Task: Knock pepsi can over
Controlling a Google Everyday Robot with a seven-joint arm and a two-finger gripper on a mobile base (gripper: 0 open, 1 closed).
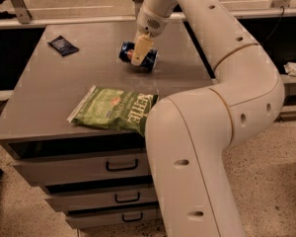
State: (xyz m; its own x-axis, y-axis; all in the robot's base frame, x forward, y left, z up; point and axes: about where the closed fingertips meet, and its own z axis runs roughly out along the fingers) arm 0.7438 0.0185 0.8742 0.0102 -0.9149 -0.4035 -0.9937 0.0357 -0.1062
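Observation:
The pepsi can (pixel 149 60) is dark blue and lies on its side on the grey table (pixel 54 98), toward the back middle. My gripper (pixel 139 52) hangs from the white arm directly over the can, its tan fingers (pixel 141 48) in front of the can's middle and touching it. The can's left end shows to the left of the fingers and its right end to the right.
A green Kettle chip bag (pixel 113 109) lies flat near the table's front edge. A flat dark blue packet (pixel 63 45) lies at the back left corner. Drawers (pixel 84 169) sit under the table. My arm's big white links cover the table's right side.

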